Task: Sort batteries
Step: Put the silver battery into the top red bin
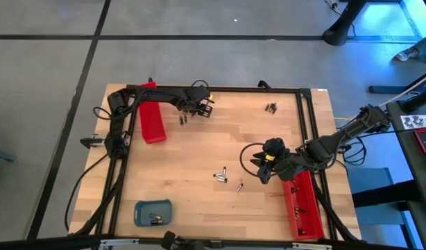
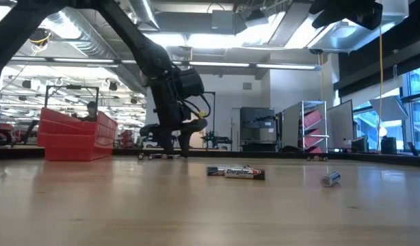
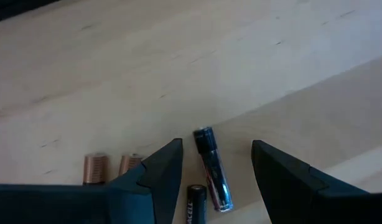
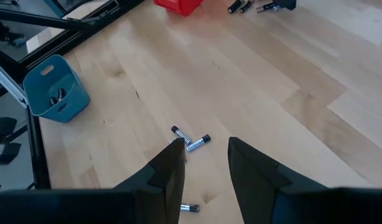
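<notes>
Nearest the low camera lie an Energizer battery (image 2: 236,172) flat on its side and a small silvery cell (image 2: 331,179) end-on, part of a loose cluster near the middle of the table (image 1: 199,180), toward the near edge. The left gripper (image 3: 216,177) is low at the far edge, just beside the red tray (image 1: 152,122) at the far left corner; its jaws stand apart and empty, straddling a dark battery (image 3: 212,168) on the wood, with another dark cell (image 3: 195,202) and two coppery ones (image 3: 96,168) just beside it. The step in hand looks like a pick of that straddled cell: the next move calls for settling down around it and closing without nudging its neighbour. The right gripper (image 4: 205,163) hovers near the right edge, close to the second red tray (image 1: 302,205), fingers parted on nothing, facing the central cells (image 4: 190,141). A blue-grey tray (image 1: 152,212) at the near left corner already holds a few batteries, and another small group (image 1: 271,107) sits near the far right corner.
</notes>
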Robot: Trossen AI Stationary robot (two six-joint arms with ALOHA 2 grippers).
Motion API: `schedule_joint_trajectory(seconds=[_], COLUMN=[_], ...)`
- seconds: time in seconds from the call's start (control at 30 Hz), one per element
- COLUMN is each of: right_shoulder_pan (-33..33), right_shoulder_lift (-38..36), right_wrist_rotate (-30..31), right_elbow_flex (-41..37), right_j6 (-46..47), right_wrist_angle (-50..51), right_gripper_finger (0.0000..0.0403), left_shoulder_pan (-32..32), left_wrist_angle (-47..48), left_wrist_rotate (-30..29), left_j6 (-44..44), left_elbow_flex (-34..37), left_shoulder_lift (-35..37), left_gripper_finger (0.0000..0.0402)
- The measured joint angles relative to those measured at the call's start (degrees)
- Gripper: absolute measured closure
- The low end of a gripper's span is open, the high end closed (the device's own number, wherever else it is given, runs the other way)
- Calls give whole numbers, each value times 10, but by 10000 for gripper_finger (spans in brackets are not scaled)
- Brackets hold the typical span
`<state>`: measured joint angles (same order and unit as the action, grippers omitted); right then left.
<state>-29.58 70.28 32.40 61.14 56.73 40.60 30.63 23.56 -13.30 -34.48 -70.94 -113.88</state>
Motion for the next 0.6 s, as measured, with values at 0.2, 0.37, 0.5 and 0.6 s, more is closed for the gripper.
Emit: schedule_joint_trajectory(seconds=[0.2, 0.37, 0.5, 0.6], right_shoulder_pan=[0, 0, 0, 0], right_shoulder_lift=[0, 0, 0, 0], right_wrist_rotate=[-3, -5, -5, -10], right_elbow_flex=[0, 0, 0, 0], right_j6=[0, 0, 2, 3], right_wrist_angle=[-1, -2, -2, -2], right_gripper_finger=[279, 279, 279, 279], left_shoulder_pan=[-3, -2, -2, -2], left_wrist_angle=[1, 8, 10, 10], left_wrist_rotate=[-2, -2, 1, 10], left_j6=[4, 4, 17, 19], left_elbow_flex=[-2, -2, -1, -1], left_shoulder_lift=[-9, -13, -21, -24], left_gripper_finger=[231, 286, 348, 384])
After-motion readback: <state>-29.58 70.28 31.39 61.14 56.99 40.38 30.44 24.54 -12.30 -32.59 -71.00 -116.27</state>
